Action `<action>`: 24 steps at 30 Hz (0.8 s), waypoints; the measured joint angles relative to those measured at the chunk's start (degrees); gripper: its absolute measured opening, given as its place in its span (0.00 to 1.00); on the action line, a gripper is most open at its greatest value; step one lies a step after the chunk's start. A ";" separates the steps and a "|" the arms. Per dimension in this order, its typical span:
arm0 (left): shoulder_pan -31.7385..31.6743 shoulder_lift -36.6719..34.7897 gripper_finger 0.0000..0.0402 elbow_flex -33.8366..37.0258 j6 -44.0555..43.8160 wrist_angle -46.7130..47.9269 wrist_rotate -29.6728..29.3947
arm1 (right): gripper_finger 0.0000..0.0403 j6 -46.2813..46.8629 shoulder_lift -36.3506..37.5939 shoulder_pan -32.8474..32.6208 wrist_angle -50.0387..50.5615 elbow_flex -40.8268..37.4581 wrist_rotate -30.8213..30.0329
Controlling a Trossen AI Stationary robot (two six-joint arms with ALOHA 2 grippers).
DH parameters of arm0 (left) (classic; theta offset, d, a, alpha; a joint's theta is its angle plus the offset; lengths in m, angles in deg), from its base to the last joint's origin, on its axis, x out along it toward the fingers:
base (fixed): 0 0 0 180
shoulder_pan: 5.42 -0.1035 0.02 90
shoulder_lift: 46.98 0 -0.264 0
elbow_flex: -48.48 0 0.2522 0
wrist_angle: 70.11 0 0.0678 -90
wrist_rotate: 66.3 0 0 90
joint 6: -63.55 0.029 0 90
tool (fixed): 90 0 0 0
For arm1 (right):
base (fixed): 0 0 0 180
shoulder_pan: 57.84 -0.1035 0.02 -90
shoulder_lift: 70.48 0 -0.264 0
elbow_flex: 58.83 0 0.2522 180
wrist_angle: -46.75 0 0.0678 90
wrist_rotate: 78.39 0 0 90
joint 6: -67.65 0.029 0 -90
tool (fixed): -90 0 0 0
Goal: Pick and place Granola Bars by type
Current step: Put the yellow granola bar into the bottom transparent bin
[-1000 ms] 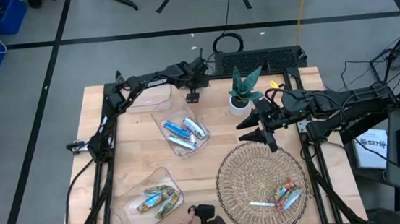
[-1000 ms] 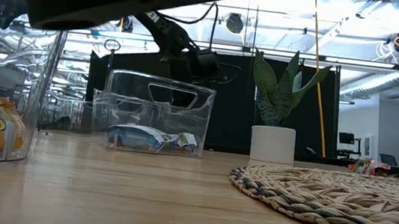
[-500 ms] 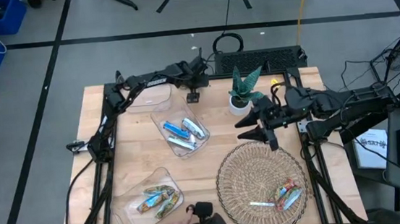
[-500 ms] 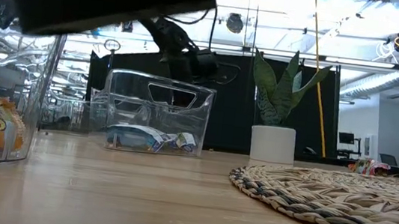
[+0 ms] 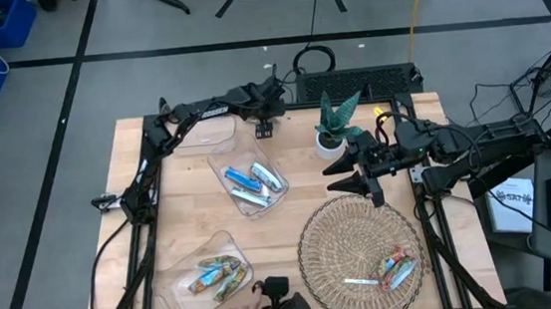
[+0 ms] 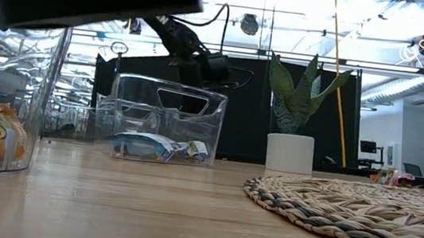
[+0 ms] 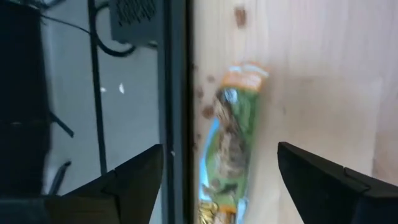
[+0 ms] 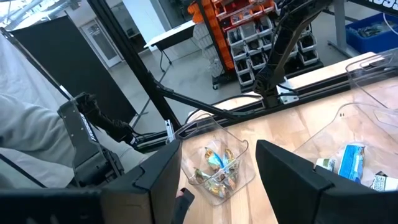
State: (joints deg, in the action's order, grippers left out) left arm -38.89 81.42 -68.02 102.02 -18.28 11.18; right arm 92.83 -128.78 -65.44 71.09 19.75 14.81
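Granola bar [image 7: 229, 146] is lying at the worktop [image 7: 323, 81] edge beneath the left end effector [image 7: 217, 171], wide open, empty; centring before closing seems wise.

Left gripper [image 5: 264, 127] slightly farther back.

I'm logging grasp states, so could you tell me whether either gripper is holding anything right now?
Nothing is held. The left gripper is open above a green-gold granola bar at the table's edge; the right gripper is open and empty.

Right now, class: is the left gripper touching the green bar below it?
Apart. In the left wrist view, the left gripper is open, fingers either side of the green bar with bare wood between.
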 joint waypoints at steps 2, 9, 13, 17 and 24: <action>-0.29 0.00 0.81 0.02 -0.09 1.58 0.87 | 0.49 -0.43 0.00 0.00 0.01 0.00 -0.01; -1.25 0.92 0.82 0.03 -0.99 5.39 4.43 | 0.49 -0.68 0.00 0.00 -0.03 0.01 -0.09; -1.39 1.51 0.82 0.04 0.46 3.61 4.85 | 0.49 -0.15 0.00 0.00 -0.21 0.01 -0.12; -1.35 1.46 0.82 0.04 0.39 3.27 5.50 | 0.49 0.28 0.00 0.00 -1.24 0.01 -0.13; -1.30 1.46 0.75 0.04 1.35 3.59 5.78 | 0.49 -0.66 0.01 0.00 -3.04 0.01 -0.16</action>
State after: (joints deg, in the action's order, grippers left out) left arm -40.18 82.88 -67.98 103.38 -14.69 16.96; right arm 92.16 -128.78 -65.44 68.05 19.77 14.65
